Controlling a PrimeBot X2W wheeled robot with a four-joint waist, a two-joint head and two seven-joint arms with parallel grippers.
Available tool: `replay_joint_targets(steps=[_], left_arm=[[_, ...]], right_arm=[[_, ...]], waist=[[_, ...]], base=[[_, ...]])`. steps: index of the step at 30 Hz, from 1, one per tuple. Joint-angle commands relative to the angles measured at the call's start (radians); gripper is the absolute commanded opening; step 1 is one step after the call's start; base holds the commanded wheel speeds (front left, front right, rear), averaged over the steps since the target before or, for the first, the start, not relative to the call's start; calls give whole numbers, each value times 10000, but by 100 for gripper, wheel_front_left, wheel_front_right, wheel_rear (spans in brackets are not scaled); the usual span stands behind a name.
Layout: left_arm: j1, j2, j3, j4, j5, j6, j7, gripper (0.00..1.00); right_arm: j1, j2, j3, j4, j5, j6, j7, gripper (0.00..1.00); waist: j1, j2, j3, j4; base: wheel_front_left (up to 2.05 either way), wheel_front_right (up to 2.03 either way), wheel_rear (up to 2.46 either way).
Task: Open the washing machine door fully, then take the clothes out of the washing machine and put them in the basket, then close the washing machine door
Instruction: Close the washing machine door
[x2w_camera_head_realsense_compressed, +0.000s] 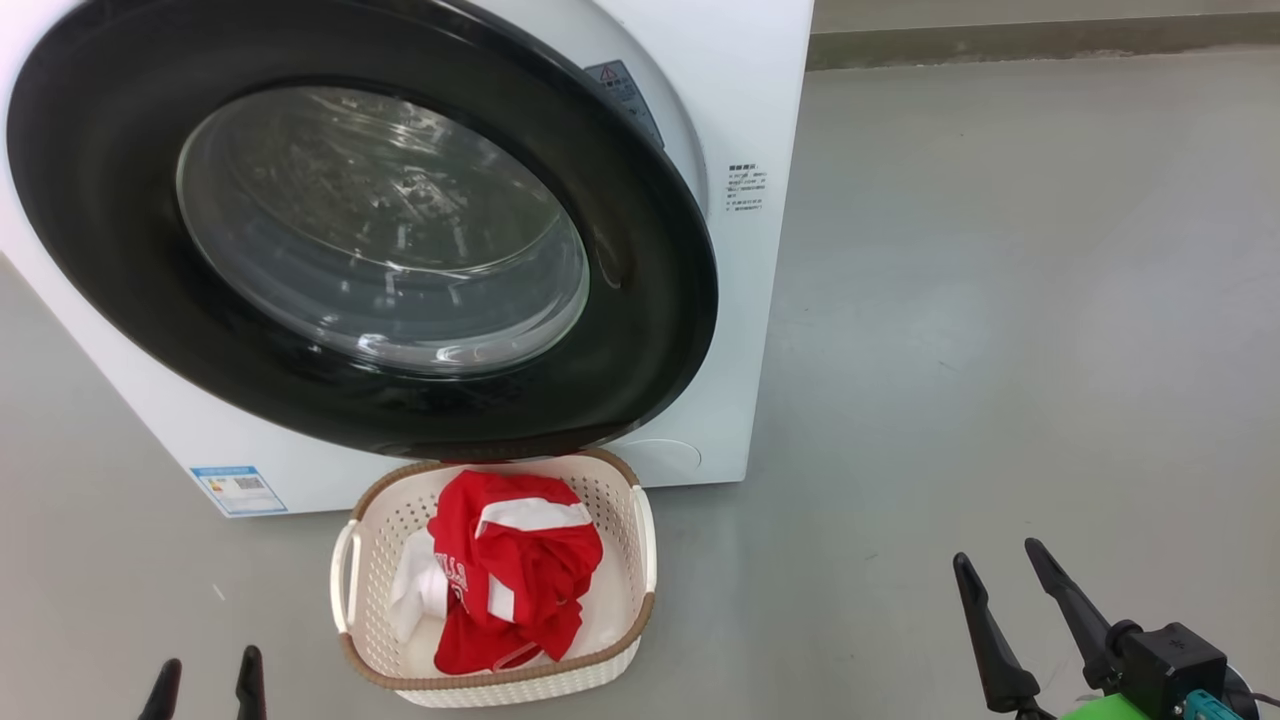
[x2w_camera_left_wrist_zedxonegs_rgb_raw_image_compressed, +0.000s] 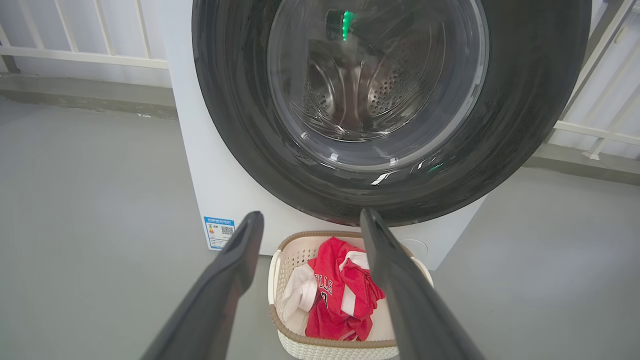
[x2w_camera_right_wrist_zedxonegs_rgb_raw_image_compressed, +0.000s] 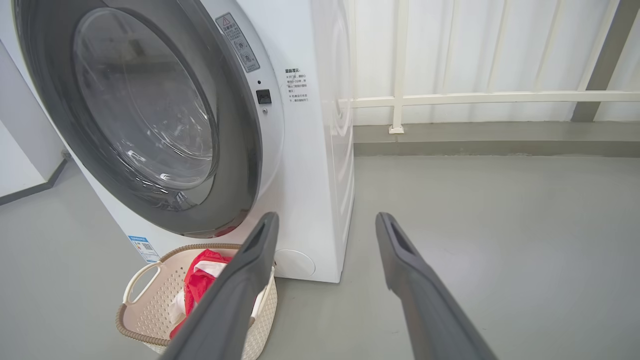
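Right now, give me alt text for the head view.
Red and white clothes lie in the basket on the floor in front of the washing machine, whose door covers the opening. The left gripper and right gripper hang low, open and empty.

washing machine door (x2w_camera_head_realsense_compressed: 110, 250): glossy black ring; clear glass bowl with pale glints
washing machine (x2w_camera_head_realsense_compressed: 740, 80): white body; small dark printed text; steel-grey drum dotted with holes
label (x2w_camera_head_realsense_compressed: 238, 489): light blue and white
clothes (x2w_camera_head_realsense_compressed: 520, 560): bright red; white panels, trim and lettering
basket (x2w_camera_head_realsense_compressed: 375, 545): cream-white; rows of small perforations; brown woven-look rim
floor (x2w_camera_head_realsense_compressed: 1000, 300): plain matt grey
railing (x2w_camera_right_wrist_zedxonegs_rgb_raw_image_compressed: 475, 97): white
left gripper (x2w_camera_head_realsense_compressed: 210, 657): black fingers
right gripper (x2w_camera_head_realsense_compressed: 996, 550): black fingers; green and teal patches behind them
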Motion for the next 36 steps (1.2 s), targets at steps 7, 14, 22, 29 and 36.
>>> replay_joint_targets(steps=[7, 14, 22, 29, 36], left_arm=[[-182, 75, 369, -464, 231, -54, -122, 100], [-184, 60, 306, -528, 254, -54, -122, 100], [-255, -52, 82, -590, 305, -54, -122, 100], [-453, -166, -215, -648, 306, -54, -122, 100], [-751, -216, -565, -630, 289, -54, -122, 100]], right_arm=[[-116, -63, 100, -307, 6, 62, -65, 100], [-144, -57, 128, -318, -11, 62, -65, 100], [-390, -60, 324, -317, 38, 62, -65, 18], [-1217, -14, 690, -195, 68, 62, -65, 0], [-2247, 47, 986, 16, 91, 62, -65, 0]], waist=[[0, 0, 51, 30], [0, 0, 63, 79], [0, 0, 86, 304], [0, 0, 241, 742], [0, 0, 519, 1174]], base=[[0, 0, 0], [0, 0, 0], [0, 0, 0], [0, 0, 0], [0, 0, 0]])
